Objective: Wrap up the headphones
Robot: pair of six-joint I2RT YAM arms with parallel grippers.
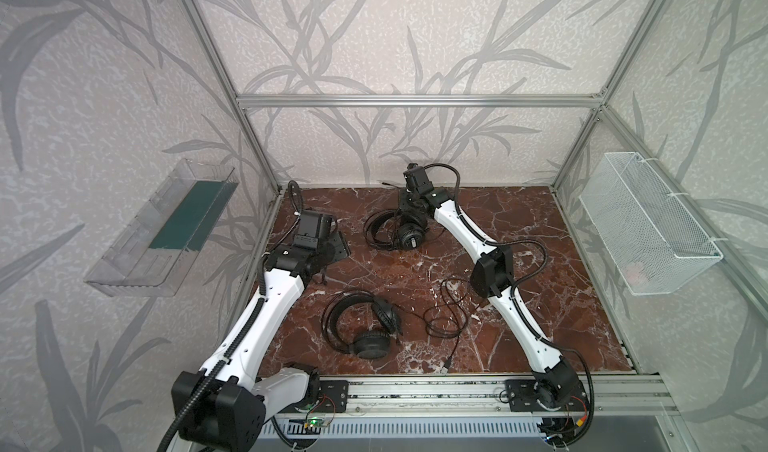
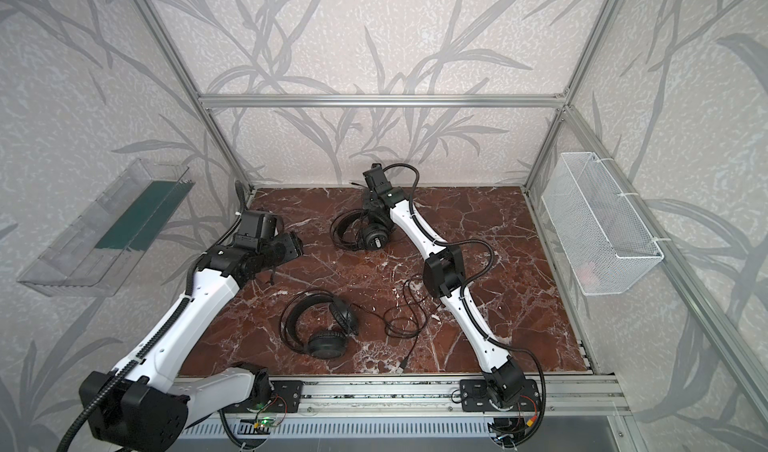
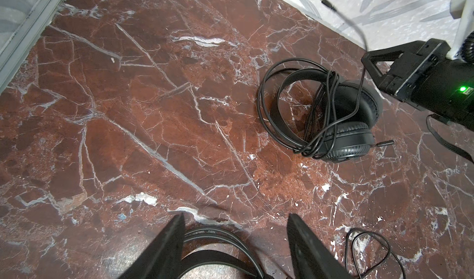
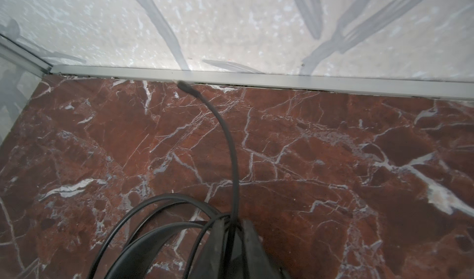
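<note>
Two black headphones lie on the red marble floor. The far headphones (image 1: 395, 231) (image 2: 361, 231) (image 3: 354, 126) have their cable looped around the headband and earcups. My right gripper (image 1: 409, 209) (image 4: 232, 222) stands over them, jaws slightly parted. The cable (image 4: 230, 149) is gripped between them, and its plug (image 1: 384, 184) (image 3: 324, 2) points at the back wall. The near headphones (image 1: 365, 325) (image 2: 320, 323) lie with their cable (image 1: 446, 317) sprawled loose to the right. My left gripper (image 1: 334, 248) (image 3: 236, 216) hangs open and empty at the left, above their headband (image 3: 213, 239).
A clear plastic bin (image 1: 166, 229) hangs on the left wall and a white wire basket (image 1: 648, 225) on the right wall. An aluminium rail (image 1: 415, 391) runs along the front edge. The right arm's forearm (image 1: 490, 263) crosses above the loose cable.
</note>
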